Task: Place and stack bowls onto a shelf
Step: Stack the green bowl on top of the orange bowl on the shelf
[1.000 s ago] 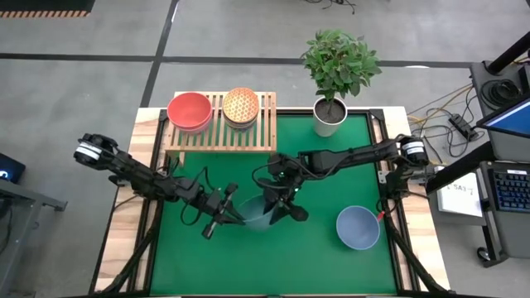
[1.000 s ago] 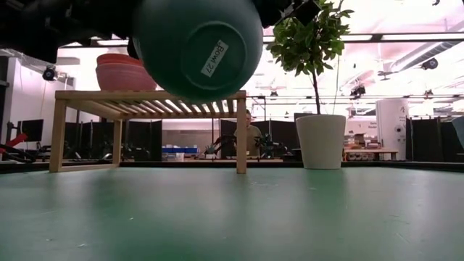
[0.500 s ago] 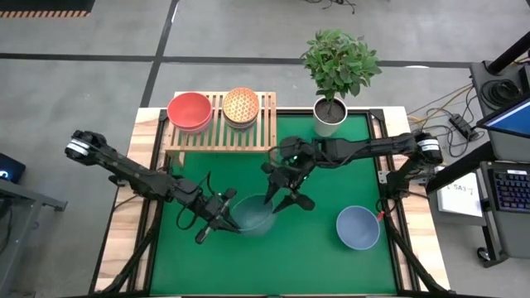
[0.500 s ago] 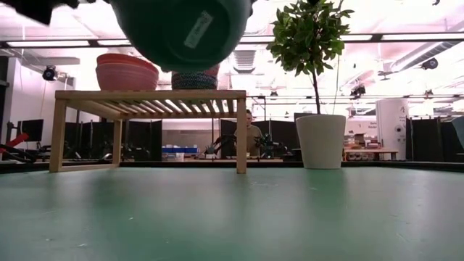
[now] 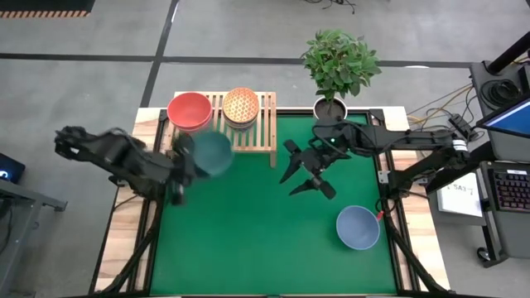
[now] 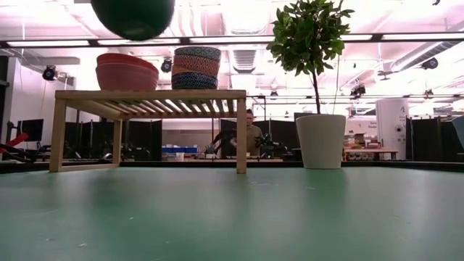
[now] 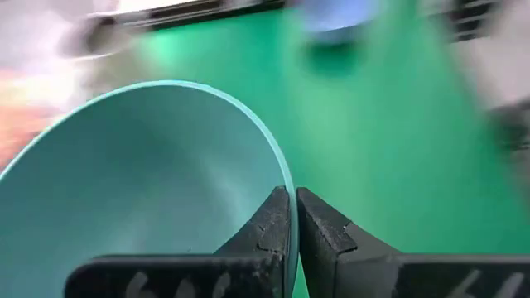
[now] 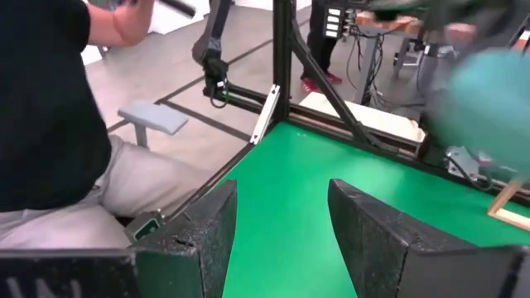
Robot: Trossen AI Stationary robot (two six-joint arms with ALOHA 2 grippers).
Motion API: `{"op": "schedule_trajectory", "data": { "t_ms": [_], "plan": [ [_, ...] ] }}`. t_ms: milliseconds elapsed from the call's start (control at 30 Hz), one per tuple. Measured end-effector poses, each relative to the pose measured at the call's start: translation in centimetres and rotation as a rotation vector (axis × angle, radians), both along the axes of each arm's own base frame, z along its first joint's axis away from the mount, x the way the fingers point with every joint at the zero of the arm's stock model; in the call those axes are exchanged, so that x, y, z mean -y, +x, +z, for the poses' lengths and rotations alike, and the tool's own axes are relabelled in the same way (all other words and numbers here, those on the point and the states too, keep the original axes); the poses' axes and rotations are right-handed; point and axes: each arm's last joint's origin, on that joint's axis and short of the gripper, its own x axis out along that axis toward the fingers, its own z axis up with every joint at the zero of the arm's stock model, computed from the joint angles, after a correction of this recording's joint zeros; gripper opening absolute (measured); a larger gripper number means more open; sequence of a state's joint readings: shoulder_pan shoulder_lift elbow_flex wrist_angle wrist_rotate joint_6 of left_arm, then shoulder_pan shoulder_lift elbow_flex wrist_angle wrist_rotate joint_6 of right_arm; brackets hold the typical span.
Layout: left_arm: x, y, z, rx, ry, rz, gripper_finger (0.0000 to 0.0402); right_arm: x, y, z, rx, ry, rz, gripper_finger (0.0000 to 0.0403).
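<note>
My left gripper (image 5: 189, 159) is shut on a dark teal bowl (image 5: 212, 153), held high over the table's left part, just in front of the shelf (image 5: 248, 136). In the low view the bowl (image 6: 133, 16) hangs above shelf height. On the light-wood slatted shelf (image 6: 148, 94) rest a red and pink stack (image 5: 190, 110) and a patterned stack with an orange bowl on top (image 5: 241, 105). A slate-blue bowl (image 5: 358, 228) sits on the green table at the near right. My right gripper (image 5: 306, 174) hovers open over the table's middle right, holding nothing. My left gripper pinches the teal bowl's rim (image 7: 286, 194), one finger (image 7: 265, 228) inside the bowl and the other (image 7: 327, 232) outside its wall. The bowl is lifted clear of the table and shelf, and its inside shows from above.
A white pot with a leafy plant (image 5: 331, 116) stands at the far edge, right of the shelf. A seated person (image 8: 50, 108) shows beyond the table's edge in the right wrist view. Bare green table (image 5: 248, 240) lies in the near middle.
My left gripper has risen with the teal bowl and carried it from the table's near middle toward the far left, up to the shelf's front. My right gripper has come away from the bowl, moving up and toward the table's far right.
</note>
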State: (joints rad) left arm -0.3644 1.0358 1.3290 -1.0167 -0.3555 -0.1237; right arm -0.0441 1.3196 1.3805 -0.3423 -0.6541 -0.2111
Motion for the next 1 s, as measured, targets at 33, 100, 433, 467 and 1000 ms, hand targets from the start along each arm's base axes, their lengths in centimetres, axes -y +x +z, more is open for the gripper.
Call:
{"op": "schedule_trajectory", "data": {
  "t_ms": [33,100,433,467,1000],
  "plan": [
    [-0.5,-0.7,1.1,-0.011,0.044,0.059,0.0001,-0.1,-0.2,0.0,0.004,-0.001,0.002,0.0180],
    [-1.4,-2.1,2.9,-0.012,0.108,0.149,0.0001,-0.1,-0.5,-0.2,0.003,-0.007,0.006,0.0180],
    [-5.0,-6.5,7.4,0.078,0.174,0.394,0.0000,-0.1,0.3,-2.0,-0.048,-0.007,0.005,0.0180],
    [-5.3,-6.5,7.3,0.073,0.176,0.420,0.0000,-0.1,0.4,-2.2,-0.054,-0.006,0.005,0.0180],
    [-11.1,-2.7,4.6,-0.126,0.179,0.553,0.0000,-0.2,1.2,-2.8,-0.068,0.007,0.003,0.0180]
  ]
}}
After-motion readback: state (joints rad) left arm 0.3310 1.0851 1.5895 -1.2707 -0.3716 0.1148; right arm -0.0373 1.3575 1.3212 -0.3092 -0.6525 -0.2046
